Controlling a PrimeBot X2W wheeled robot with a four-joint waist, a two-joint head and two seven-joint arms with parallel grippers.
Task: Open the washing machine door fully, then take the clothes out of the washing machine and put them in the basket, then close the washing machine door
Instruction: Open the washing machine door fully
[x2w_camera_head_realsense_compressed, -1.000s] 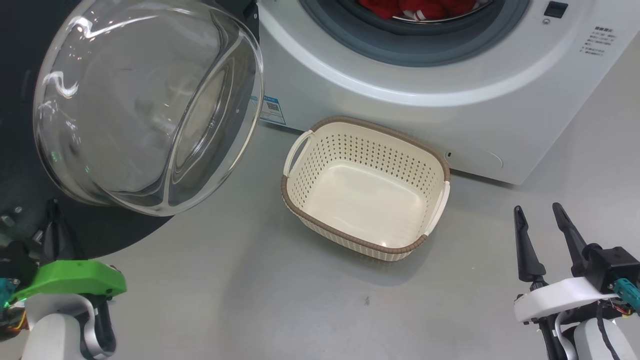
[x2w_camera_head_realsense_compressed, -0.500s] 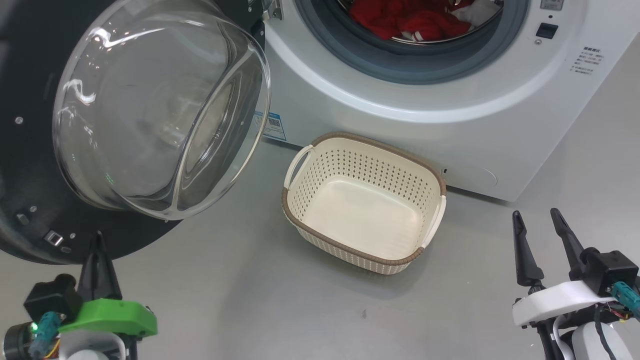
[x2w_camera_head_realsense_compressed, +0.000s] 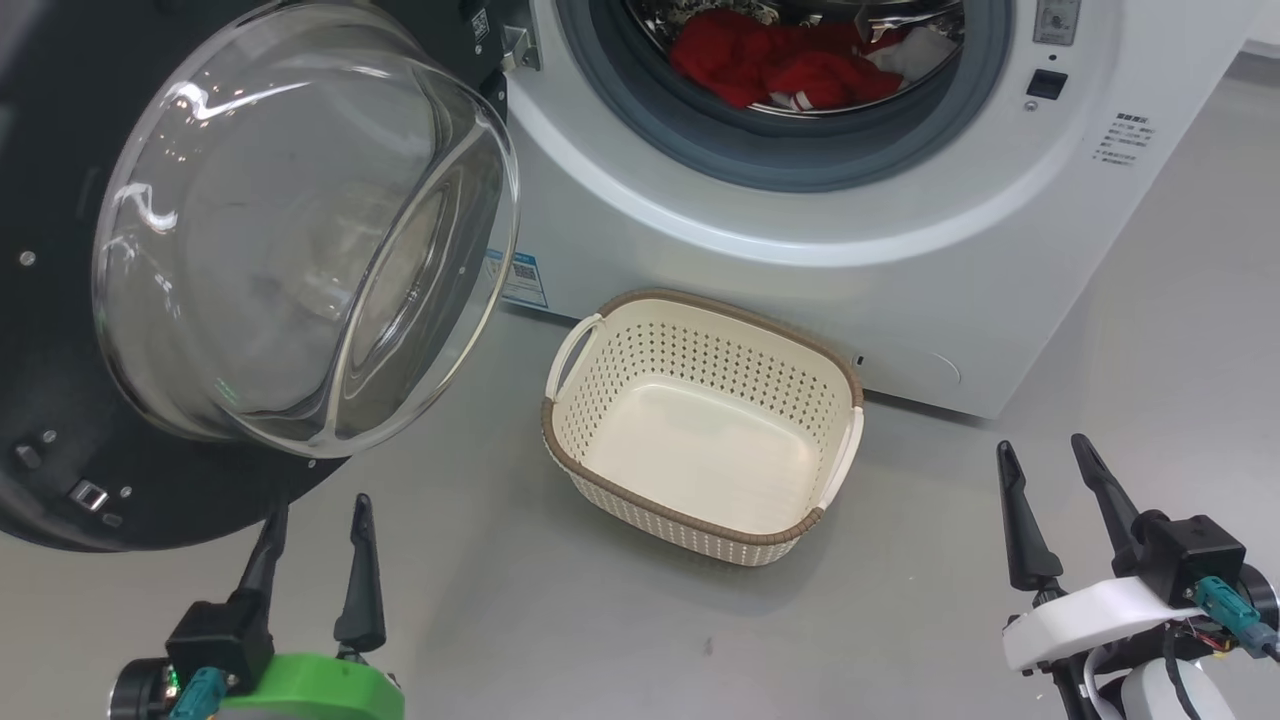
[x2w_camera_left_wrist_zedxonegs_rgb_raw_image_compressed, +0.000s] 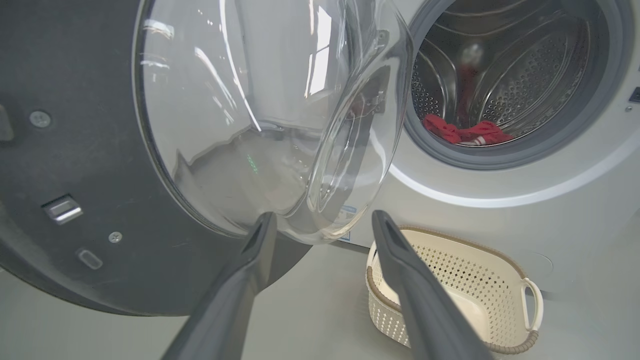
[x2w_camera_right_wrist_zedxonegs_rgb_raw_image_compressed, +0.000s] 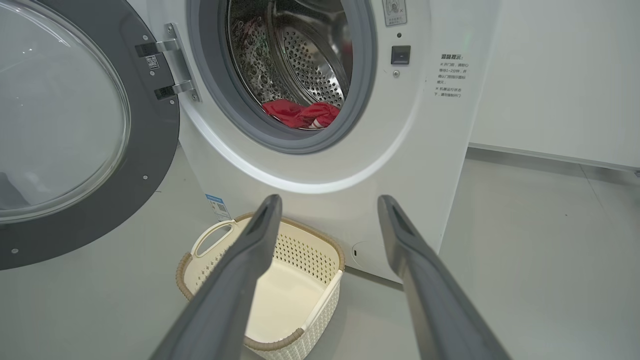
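**Head view: washing machine door (x2w_camera_head_realsense_compressed: 290, 250) swung wide**

Nearest, the left tool (x2w_camera_head_realsense_compressed: 320, 505) and right tool (x2w_camera_head_realsense_compressed: 1041, 442) hovered above the floor (x2w_camera_head_realsense_compressed: 500, 600), both spread, gripping nothing. Beyond, the basket (x2w_camera_head_realsense_compressed: 700, 352) sat just before the washing machine (x2w_camera_head_realsense_compressed: 700, 260). The door's glass bowl (x2w_camera_left_wrist_zedxonegs_rgb_raw_image_compressed: 260, 100) bulged between the left tool and the drum (x2w_camera_left_wrist_zedxonegs_rgb_raw_image_compressed: 525, 65), where the clothes (x2w_camera_head_realsense_compressed: 770, 70) lay.

Left tool (x2w_camera_head_realsense_compressed: 320, 505) green-based, right tool (x2w_camera_head_realsense_compressed: 1041, 444) white-based.

Glossy clear glass in the washing machine door (x2w_camera_head_realsense_compressed: 300, 230) — matt perforated plastic basket (x2w_camera_head_realsense_compressed: 700, 352) — soft red cloth clothes (x2w_camera_head_realsense_compressed: 762, 66).
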